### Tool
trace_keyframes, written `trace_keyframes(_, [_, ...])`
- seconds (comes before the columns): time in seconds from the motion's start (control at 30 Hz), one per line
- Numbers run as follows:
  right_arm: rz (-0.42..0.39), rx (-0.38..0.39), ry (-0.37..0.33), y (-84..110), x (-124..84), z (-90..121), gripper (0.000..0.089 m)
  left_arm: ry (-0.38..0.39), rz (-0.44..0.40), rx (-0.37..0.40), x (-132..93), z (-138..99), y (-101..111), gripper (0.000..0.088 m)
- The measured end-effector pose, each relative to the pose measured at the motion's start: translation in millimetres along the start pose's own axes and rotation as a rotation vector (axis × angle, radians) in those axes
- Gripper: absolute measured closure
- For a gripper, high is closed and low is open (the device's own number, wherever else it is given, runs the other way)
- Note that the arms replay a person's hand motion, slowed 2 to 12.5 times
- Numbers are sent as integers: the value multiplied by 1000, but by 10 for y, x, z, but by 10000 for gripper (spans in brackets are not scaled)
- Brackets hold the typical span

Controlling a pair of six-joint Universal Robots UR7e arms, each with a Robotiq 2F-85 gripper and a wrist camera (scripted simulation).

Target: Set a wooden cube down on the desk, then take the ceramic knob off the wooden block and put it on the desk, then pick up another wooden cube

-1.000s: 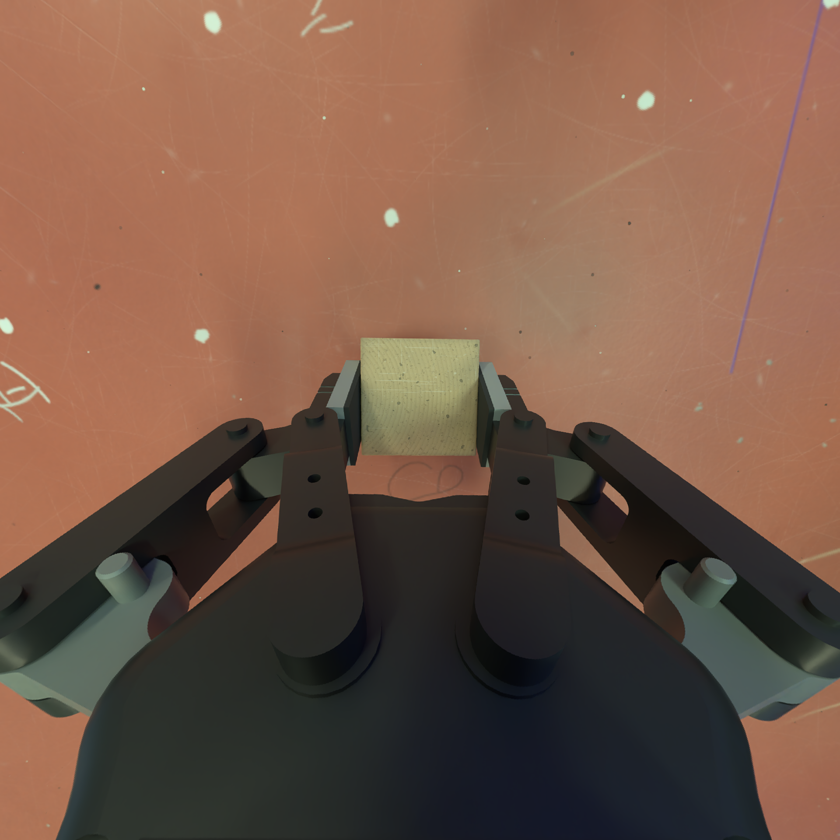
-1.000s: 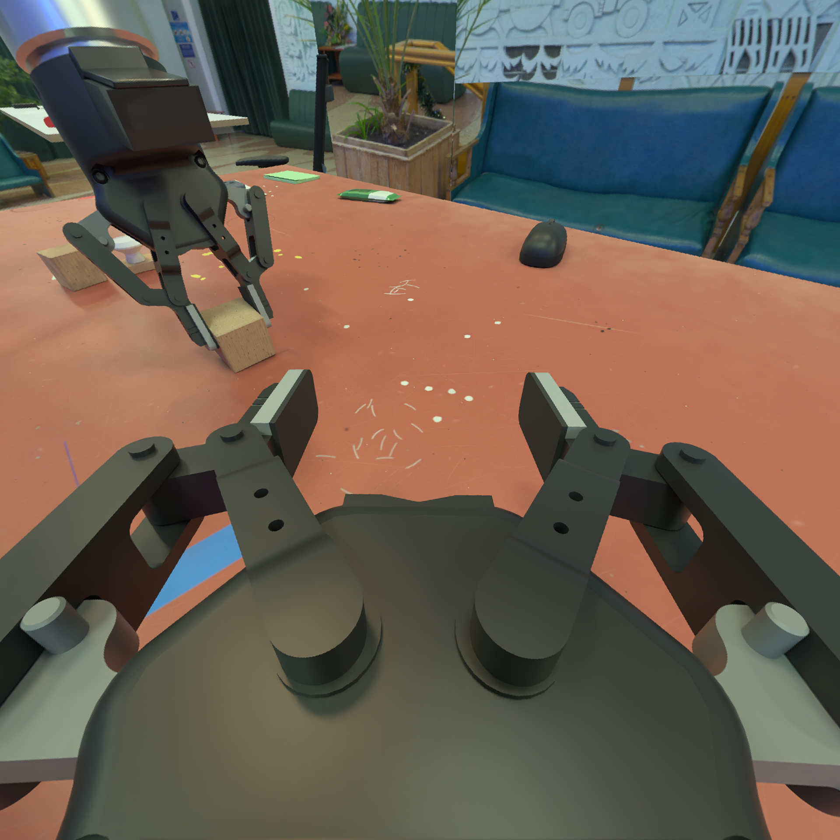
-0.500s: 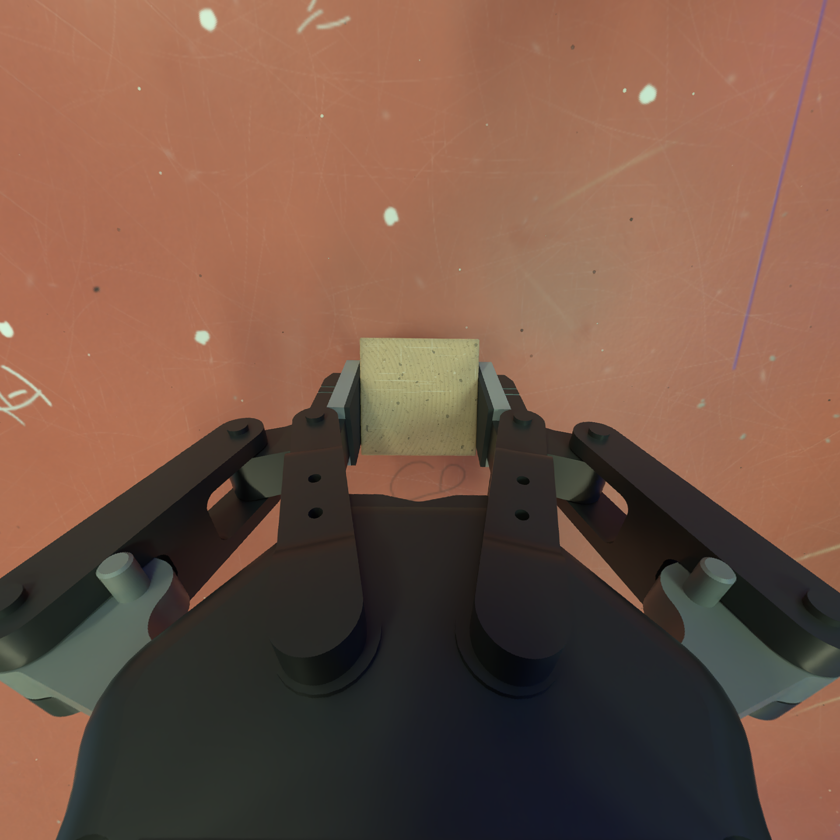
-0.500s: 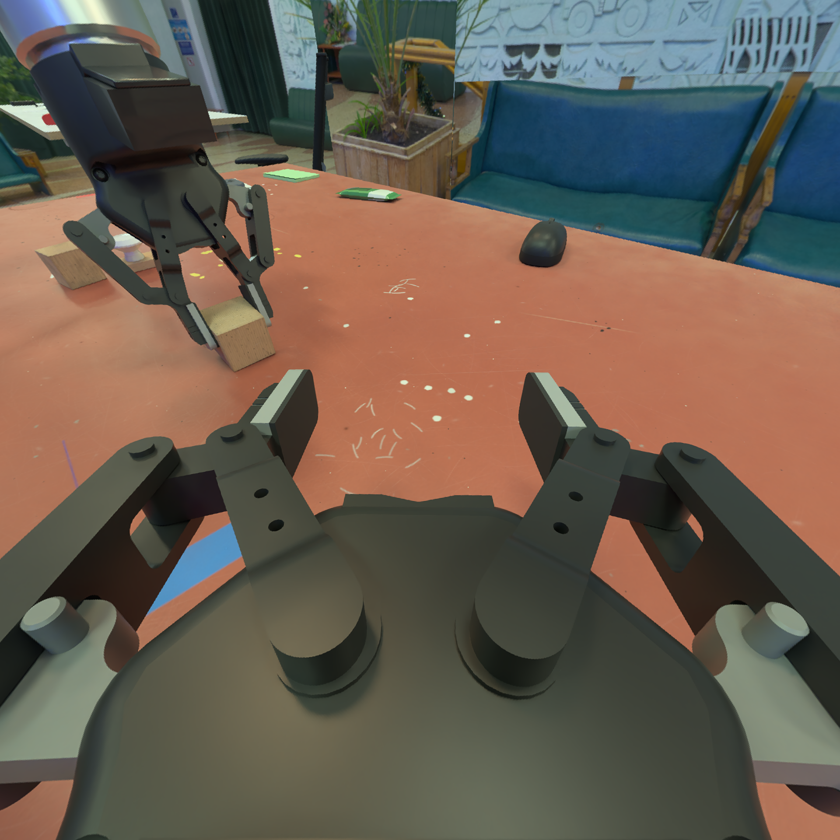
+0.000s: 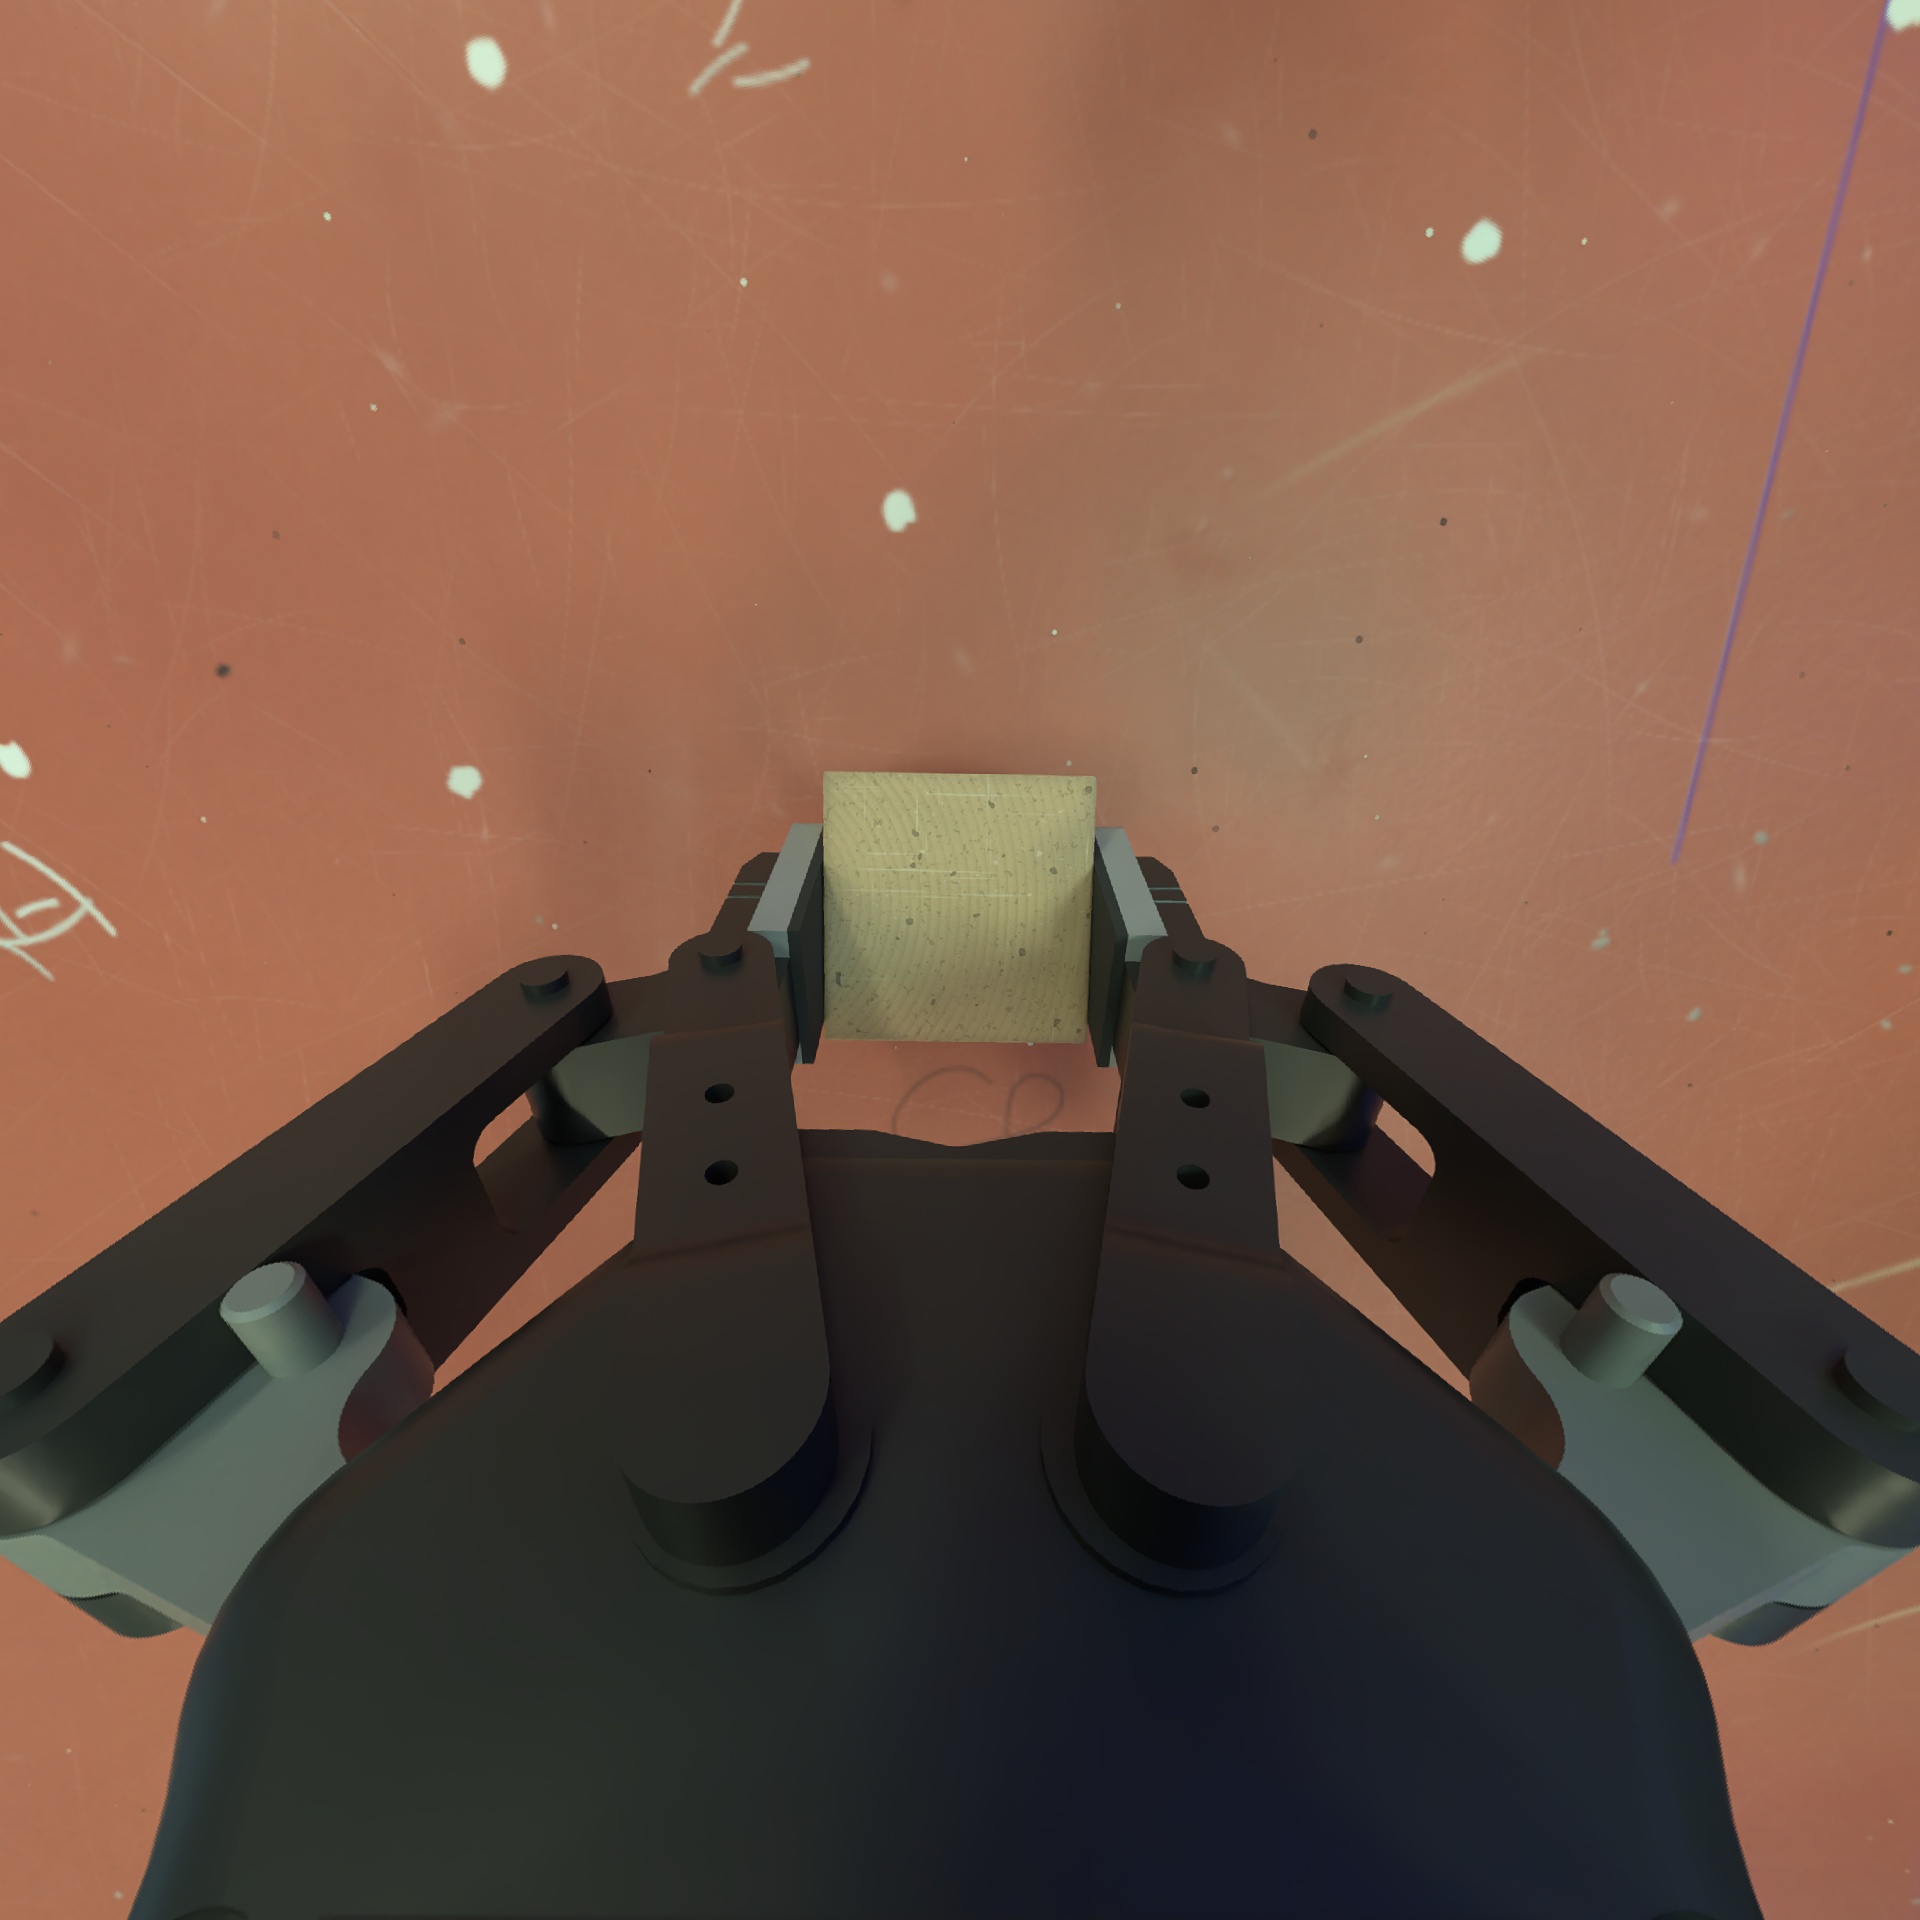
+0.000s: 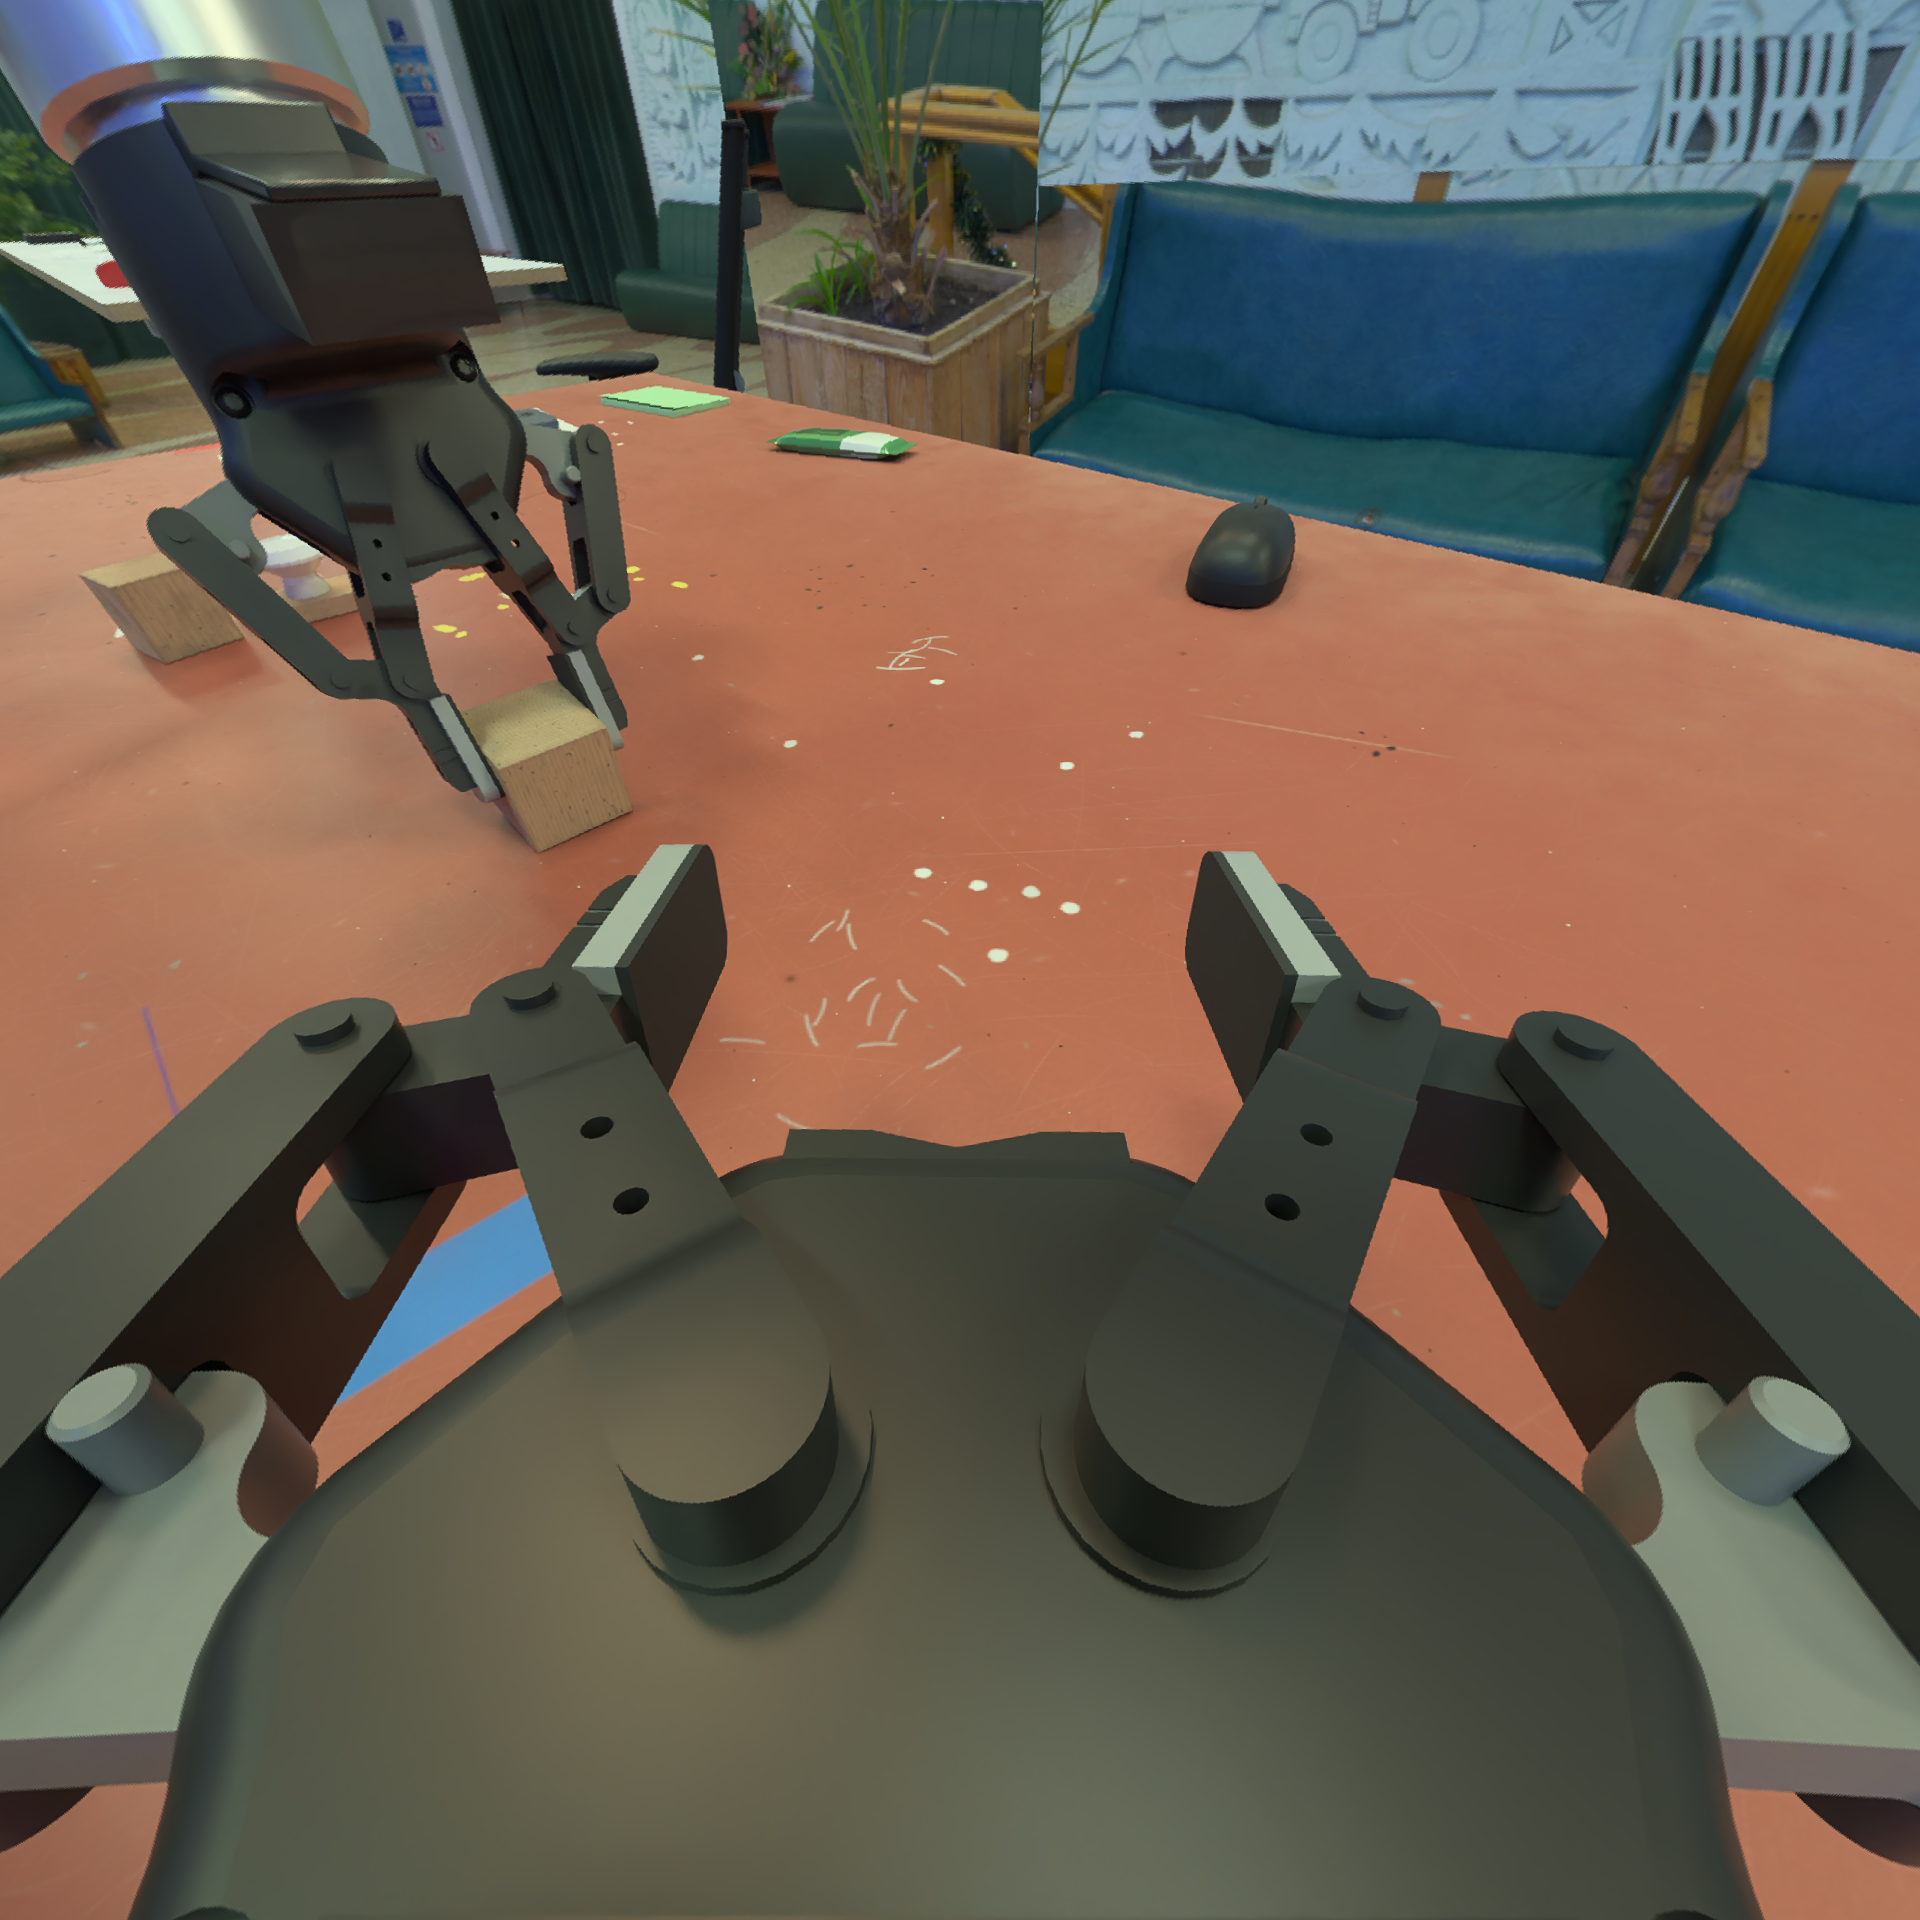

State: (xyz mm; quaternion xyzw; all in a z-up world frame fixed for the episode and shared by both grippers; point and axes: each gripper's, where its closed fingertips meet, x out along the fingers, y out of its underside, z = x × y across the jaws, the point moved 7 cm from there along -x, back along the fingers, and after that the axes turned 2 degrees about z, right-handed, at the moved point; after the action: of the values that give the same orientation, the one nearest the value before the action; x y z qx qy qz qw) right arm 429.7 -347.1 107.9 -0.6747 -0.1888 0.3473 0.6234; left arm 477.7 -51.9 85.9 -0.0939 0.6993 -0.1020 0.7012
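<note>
My left gripper [image 5: 958,894] is shut on a pale wooden cube [image 5: 958,909], one pad on each side. In the right wrist view this gripper [image 6: 545,748] points down and the cube [image 6: 566,784] sits low on the red desk [image 6: 1143,831], slightly tilted. I cannot tell whether it rests fully. A second wooden cube [image 6: 166,613] lies at the far left. Beside it stands a white ceramic knob [image 6: 299,566] on a low wooden piece [image 6: 338,605], partly hidden by the left gripper's links. My right gripper [image 6: 951,883] is open and empty above the desk.
A black mouse [image 6: 1242,556] lies at the back right. A green packet [image 6: 844,444] and a green pad [image 6: 665,400] lie near the desk's far edge. Blue sofas [image 6: 1403,343] and a planter [image 6: 894,353] stand beyond it. A blue patch [image 6: 457,1288] marks the desk under my right gripper.
Almost nothing. The desk marks in the left wrist view shift very slightly. The left gripper still holds the cube and the right gripper has not moved.
</note>
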Motion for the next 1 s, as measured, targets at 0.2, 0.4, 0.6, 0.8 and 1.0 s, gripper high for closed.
trace_keyframes(0.2, [1,-2,0,0,2,2,117,-10,-6,-6,3,3,-8,481])
trace_keyframes(0.4, [2,-2,-2,1,5,3,113,-31,-9,-7,1,9,-8,481])
trace_keyframes(0.6, [1,-2,-2,-1,5,4,109,-60,-3,-12,-21,21,17,357])
trace_keyframes(0.8, [-4,-3,-2,-7,1,6,107,-101,-12,-23,-116,32,43,182])
trace_keyframes(1.0, [-9,-2,-3,-13,-7,6,106,-159,-46,-48,-337,38,84,119])
